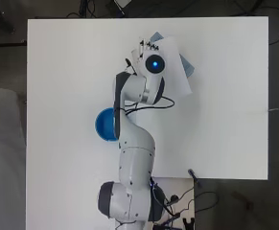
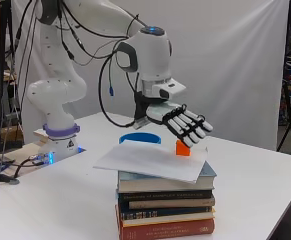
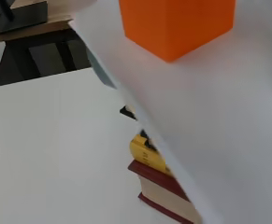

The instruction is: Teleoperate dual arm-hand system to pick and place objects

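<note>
An orange cube (image 2: 183, 148) (image 3: 175, 25) rests on a white sheet of paper (image 2: 152, 161) (image 1: 175, 67) (image 3: 229, 121) that tops a stack of books (image 2: 165, 207) (image 3: 156, 179). My hand (image 2: 185, 124) hovers just above the cube with its fingers stretched out and slightly bent downward, holding nothing. In the overhead view the arm hides the cube and most of the hand (image 1: 146, 46). A blue bowl (image 1: 105, 124) (image 2: 139, 138) stands on the table behind the stack, beside the arm.
The book stack is several volumes high, and the paper overhangs its edges. The white table (image 1: 225, 129) spreads right of the stack. Cables lie near the arm's base (image 2: 60, 145).
</note>
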